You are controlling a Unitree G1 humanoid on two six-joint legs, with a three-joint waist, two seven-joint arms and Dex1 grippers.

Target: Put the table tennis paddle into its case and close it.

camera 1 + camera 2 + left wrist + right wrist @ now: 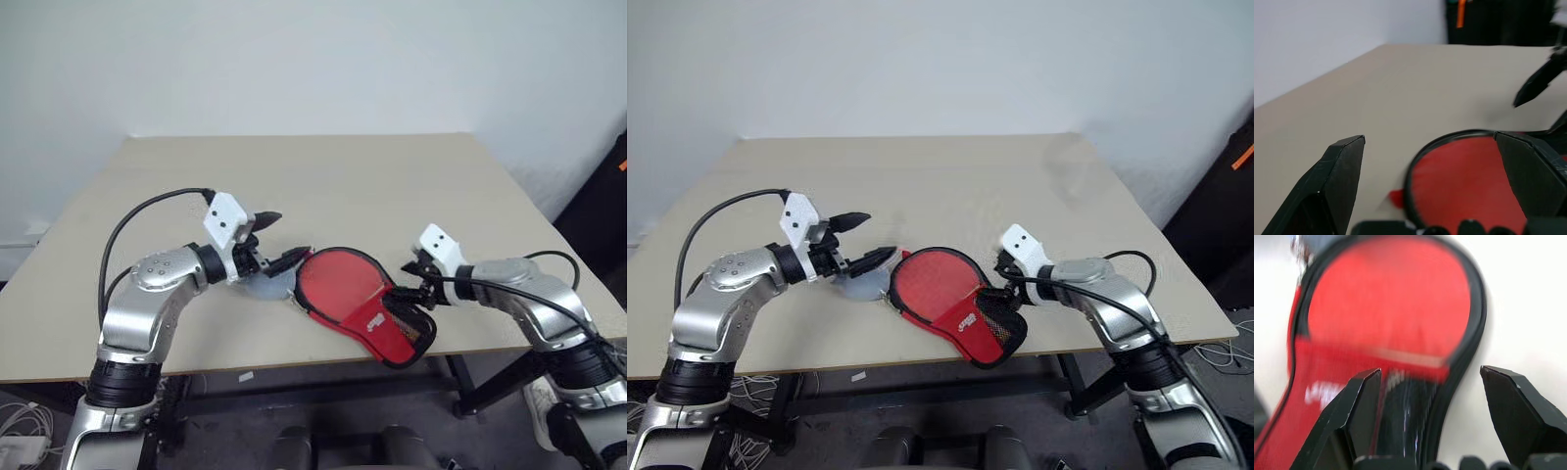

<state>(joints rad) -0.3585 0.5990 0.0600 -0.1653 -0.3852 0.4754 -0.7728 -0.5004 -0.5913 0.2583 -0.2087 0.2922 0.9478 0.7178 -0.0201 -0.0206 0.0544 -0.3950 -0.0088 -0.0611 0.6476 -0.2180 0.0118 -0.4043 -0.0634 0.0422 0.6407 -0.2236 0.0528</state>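
Case (367, 305) lies flat at bench (323, 176) front edge, soft & floppy w/ stiff light paddle (1388, 298) inside; left claw (275, 238) and right claw (412, 284) both apart—prob pinch piped rim near handle end.

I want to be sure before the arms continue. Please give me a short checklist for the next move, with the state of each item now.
1. Case lies flat on table: ok.
2. Paddle fully inside case: cannot tell.
3. Case closed: not ok, its narrow end gapes, black lining showing.
4. Left gripper open, at the case's round end: ok.
5. Right gripper open, at the narrow end, holding nothing: ok.
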